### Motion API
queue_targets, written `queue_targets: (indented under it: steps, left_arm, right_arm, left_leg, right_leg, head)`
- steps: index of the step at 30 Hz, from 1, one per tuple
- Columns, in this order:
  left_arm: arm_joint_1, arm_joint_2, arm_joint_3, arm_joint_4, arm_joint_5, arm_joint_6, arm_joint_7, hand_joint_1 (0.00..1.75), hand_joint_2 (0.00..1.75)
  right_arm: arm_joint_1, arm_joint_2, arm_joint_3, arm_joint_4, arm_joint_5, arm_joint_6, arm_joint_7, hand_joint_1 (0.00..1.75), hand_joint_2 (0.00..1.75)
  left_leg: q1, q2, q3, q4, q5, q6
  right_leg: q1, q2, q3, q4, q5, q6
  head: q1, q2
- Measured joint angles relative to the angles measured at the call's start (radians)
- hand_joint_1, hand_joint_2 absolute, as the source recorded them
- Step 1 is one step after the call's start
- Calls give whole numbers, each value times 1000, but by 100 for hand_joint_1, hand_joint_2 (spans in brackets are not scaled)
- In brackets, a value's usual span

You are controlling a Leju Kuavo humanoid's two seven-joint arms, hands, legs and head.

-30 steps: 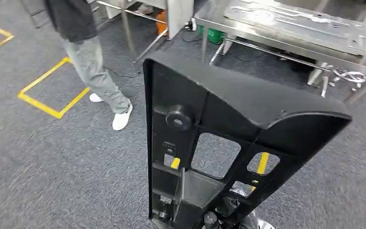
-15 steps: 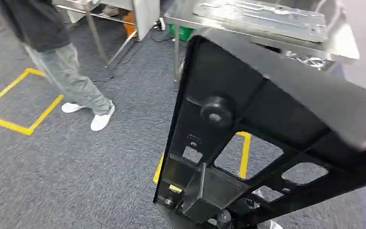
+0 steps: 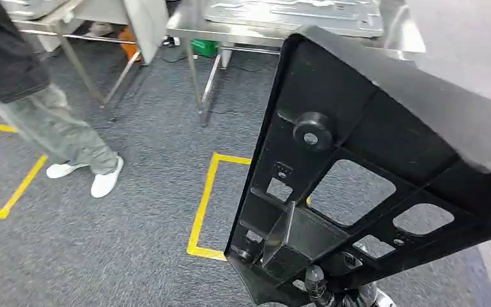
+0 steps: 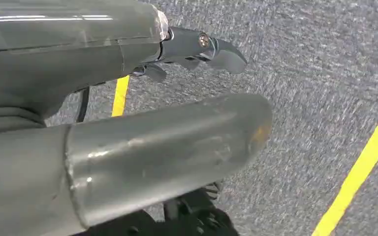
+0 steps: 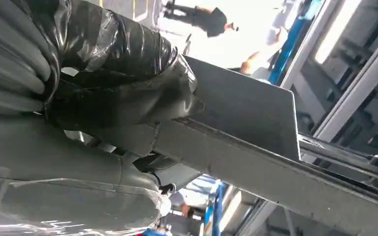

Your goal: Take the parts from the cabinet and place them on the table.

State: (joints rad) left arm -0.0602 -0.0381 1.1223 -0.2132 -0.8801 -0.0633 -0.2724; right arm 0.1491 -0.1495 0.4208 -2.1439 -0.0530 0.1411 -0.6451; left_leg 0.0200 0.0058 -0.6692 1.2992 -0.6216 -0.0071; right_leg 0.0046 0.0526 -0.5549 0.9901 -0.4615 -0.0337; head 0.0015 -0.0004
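One big black plastic part (image 3: 358, 166) fills the front of the head view, held up high and tilted, with its ribbed side and a round knob facing the camera. In the right wrist view the right hand (image 5: 123, 98) has its dark fingers and thick thumb wrapped tight around an edge of this part, so it has a firm hold. The left hand (image 4: 197, 49) hangs over the grey carpet (image 3: 134, 211) with its fingers apart and nothing in it. A shiny metal table (image 3: 396, 32) stands ahead, past the top of the part, and a flat grey metal plate (image 3: 294, 13) already lies on it. A person (image 3: 32, 96) in grey trousers and white shoes stands off to the left, near yellow tape lines (image 3: 201, 204) on the floor. The part looks to be on its way to the table, so the job seems about half done. To do this step well, the robot should walk slowly and keep the part steady, since it is big and held by one hand near one end. It should lift the far end clear of the table edge, keep away from the person, and set the part down flat on a bare spot before letting go.
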Motion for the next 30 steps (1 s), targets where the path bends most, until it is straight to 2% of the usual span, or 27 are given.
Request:
queue_targets:
  steps: [1, 2, 3, 4, 5, 7, 8, 9, 10, 11, 12, 13, 14, 15, 16, 17, 18, 19, 20, 23, 24, 25, 26, 27, 28, 29, 30]
  left_arm:
    - [-1, 0, 0, 0, 0, 0, 0, 0, 0]
    - [-2, 0, 0, 0, 0, 0, 0, 0, 0]
    - [-1, 0, 0, 0, 0, 0, 0, 0, 0]
    - [-2, 3, 1, 0, 0, 0, 0, 0, 0]
    - [-2, 2, 1, 0, 0, 0, 0, 0, 0]
    - [-3, 2, 1, 0, 0, 0, 0, 0, 0]
    - [-6, 2, 2, 0, 1, 0, 0, 0, 0]
    - [-9, -2, 2, 0, 2, 0, 0, 0, 0]
    - [-9, -2, 4, 0, 3, 0, -1, 0, 0]
    - [-6, -2, 8, 0, 5, -3, -1, 0, 0]
    - [-3, -2, 10, 0, 8, -5, -1, 0, 0]
    - [0, -2, 11, 0, 8, -6, -1, 0, 0]
    - [2, -2, 12, 0, 9, -8, -1, 0, 0]
    - [2, -2, 12, 0, 9, -9, -1, 0, 0]
    - [1, -3, 12, 0, 9, -10, -1, 0, 0]
    - [0, -4, 12, 0, 9, -11, -1, 0, 0]
    - [0, -5, 12, 0, 9, -13, 0, 0, 0]
    - [0, -5, 12, 0, 8, -15, 1, 0, 0]
    - [-1, -5, 12, 0, 8, -16, 3, 0, 0]
    - [-6, -5, 13, 0, 9, -21, 6, 0, 0]
    - [-8, -5, 13, 0, 11, -26, 8, 0, 0]
    - [-9, -5, 14, 0, 13, -32, 8, 0, 0]
    - [-9, -5, 16, 0, 16, -42, 8, 0, 0]
    - [-7, -4, 19, 0, 18, -43, 9, 0, 0]
    - [-3, -4, 20, 0, 18, -45, 9, 0, 0]
    - [0, -4, 21, 0, 18, -48, 9, 0, 0]
    - [3, -3, 21, 0, 18, -50, 9, 0, 0]
  right_arm:
    - [0, 0, 0, 0, 0, 0, 0, 175, 175]
    - [0, 0, 0, 0, 0, 0, 0, 175, 175]
    - [0, 0, 0, 0, 0, 0, 0, 175, 175]
    - [0, 0, 0, 0, 0, 0, 0, 175, 175]
    - [2, 0, -1, 0, 0, 3, 0, 175, 175]
    - [8, 0, -7, 0, 0, 11, 2, 175, 175]
    - [9, 0, -10, 0, 0, 18, 3, 175, 175]
    - [12, 0, -12, 0, 1, 24, 5, 175, 175]
    - [9, 0, -14, 0, 1, 25, 6, 175, 175]
    - [9, 0, -16, 0, 1, 27, 7, 175, 175]
    - [11, 0, -19, 0, 1, 32, 10, 175, 175]
    - [14, 0, -22, 1, 1, 39, 12, 175, 175]
    - [16, 0, -25, 3, 1, 43, 13, 175, 175]
    - [19, -2, -26, 4, 1, 45, 14, 175, 175]
    - [21, -2, -28, 4, 1, 45, 14, 175, 175]
    - [22, -2, -30, 4, 1, 47, 14, 175, 175]
    - [22, -3, -32, 4, 0, 52, 14, 175, 175]
    - [21, -4, -35, 5, -3, 60, 14, 175, 175]
    - [23, -5, -37, 5, -6, 69, 14, 175, 175]
    - [28, -8, -43, 7, -16, 96, 17, 175, 175]
    - [28, -8, -45, 7, -15, 98, 18, 175, 175]
    - [28, -9, -46, 7, -14, 103, 18, 175, 175]
    - [26, -8, -48, 8, -13, 110, 18, 175, 175]
    - [26, -9, -48, 9, -13, 112, 18, 175, 175]
    - [27, -9, -50, 11, -11, 112, 18, 175, 175]
    - [27, -8, -50, 14, -10, 112, 18, 175, 175]
    - [27, -8, -50, 16, -9, 111, 18, 175, 175]
  left_leg:
    - [0, -2, 24, -65, 49, 4]
    - [0, -15, 62, -161, 106, 8]
    - [-1, -51, 99, -254, 153, 16]
    - [1, -84, 110, -279, 139, 21]
    - [0, -74, 119, -288, 137, 19]
    - [-8, -59, 122, -293, 139, 24]
    - [-2, -50, 124, -301, 143, 30]
    - [3, -34, 128, -308, 147, 37]
    - [3, -26, 129, -309, 145, 44]
    - [2, -12, 129, -309, 143, 48]
    - [1, 0, 130, -309, 141, 48]
    - [1, 14, 130, -308, 138, 47]
    - [1, 27, 131, -307, 136, 45]
    - [2, 40, 135, -307, 132, 43]
    - [2, 51, 141, -307, 128, 40]
    - [2, 61, 149, -307, 122, 37]
    - [2, 70, 159, -308, 117, 32]
    - [-1, 78, 163, -309, 112, 26]
    - [-4, 83, 167, -308, 107, 18]
    - [-3, 108, 181, -318, 103, 1]
    - [1, 103, 182, -314, 93, -5]
    - [2, 58, 174, -282, 73, -6]
    - [3, 28, 143, -219, 36, -5]
    - [3, 11, 99, -133, -4, -4]
    - [2, 2, 54, -50, -35, -5]
    - [2, 1, 21, 3, -42, -5]
    - [2, 1, 12, 4, -23, -4]
  right_leg:
    - [1, 14, 3, 4, -4, 1]
    - [2, 27, 8, 7, -8, 4]
    - [1, 39, 12, 10, -13, 7]
    - [8, 47, 9, 16, -18, 13]
    - [1, 61, 6, 17, -18, 17]
    - [-8, 76, 3, 10, -14, 30]
    - [-3, 86, 1, 10, -14, 37]
    - [-6, 51, 0, 22, -22, 40]
    - [-3, -1, -18, 59, -46, 49]
    - [-8, -29, -59, 135, -89, 57]
    - [-12, -39, -102, 215, -125, 62]
    - [-15, -42, -144, 287, -150, 68]
    - [-20, -44, -169, 327, -151, 72]
    - [-24, -47, -167, 312, -125, 75]
    - [-26, -52, -139, 251, -80, 75]
    - [-27, -62, -91, 156, -28, 73]
    - [-25, -86, -42, 63, 14, 69]
    - [-16, -127, -20, 20, 3, 61]
    - [-10, -114, -22, 18, 6, 51]
    - [-6, -86, -25, 20, 1, 36]
    - [-21, -77, -14, 4, 8, 25]
    - [-17, -76, -8, -2, 9, 21]
    - [-16, -73, -7, -2, 8, 15]
    - [-14, -68, -7, -1, 5, 10]
    - [-11, -63, -7, 1, 2, 6]
    - [-8, -55, -6, 4, 0, 4]
    - [-6, -48, -4, 5, -2, 3]
  head:
    - [0, 0]
    - [0, 0]
    - [0, 0]
    - [1, 0]
    - [0, 0]
    - [0, 0]
    - [0, 0]
    - [0, 0]
    - [2, 0]
    - [2, 0]
    - [1, 0]
    - [2, 0]
    - [1, 0]
    - [1, 0]
    - [1, 0]
    - [1, 0]
    - [1, 0]
    - [1, 0]
    - [1, 0]
    - [1, 0]
    - [0, 0]
    - [1, 0]
    - [0, 0]
    - [0, 0]
    - [0, 0]
    - [0, 0]
    - [0, 0]
